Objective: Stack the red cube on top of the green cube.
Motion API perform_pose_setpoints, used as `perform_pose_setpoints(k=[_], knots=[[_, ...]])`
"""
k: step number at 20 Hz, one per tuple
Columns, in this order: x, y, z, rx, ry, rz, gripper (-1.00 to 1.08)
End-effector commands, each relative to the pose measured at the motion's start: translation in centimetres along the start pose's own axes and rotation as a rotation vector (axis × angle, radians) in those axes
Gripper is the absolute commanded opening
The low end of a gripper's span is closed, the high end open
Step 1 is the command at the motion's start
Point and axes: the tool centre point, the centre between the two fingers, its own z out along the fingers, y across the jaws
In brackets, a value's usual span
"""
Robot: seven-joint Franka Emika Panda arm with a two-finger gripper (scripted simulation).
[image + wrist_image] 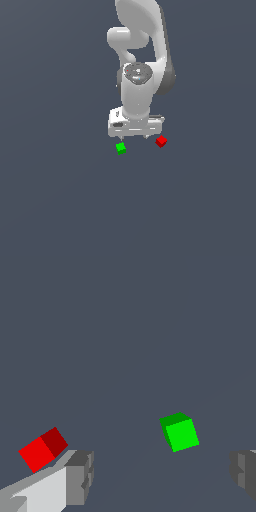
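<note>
The red cube lies on the grey floor, just to the exterior view's right of the white gripper. The green cube lies a little to the exterior view's left of and in front of the gripper. The gripper hangs above the floor with its jaws wide apart and nothing between them. In the wrist view the red cube sits beside one finger, outside the gap. The green cube lies between the lines of the two fingers, further out from the gripper.
The floor is a plain dark grey surface. The white arm rises behind the gripper in the exterior view.
</note>
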Motion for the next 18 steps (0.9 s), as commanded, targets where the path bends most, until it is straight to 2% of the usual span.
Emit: perform_pose_setpoints(k=[1, 5, 8, 13, 18], knots=[[0.0, 0.0, 0.0, 0.000, 0.000, 0.000, 1.00], [0.0, -0.7, 0.4, 0.000, 0.001, -0.025, 1.00], [-0.2, -2.2, 1.2, -0.001, 0.002, -0.076, 1.00], [-1.0, -6.2, 3.4, -0.002, 0.006, -0.223, 1.00], [-3.0, -11.2, 6.3, -0.004, 0.011, -0.411, 1.00]])
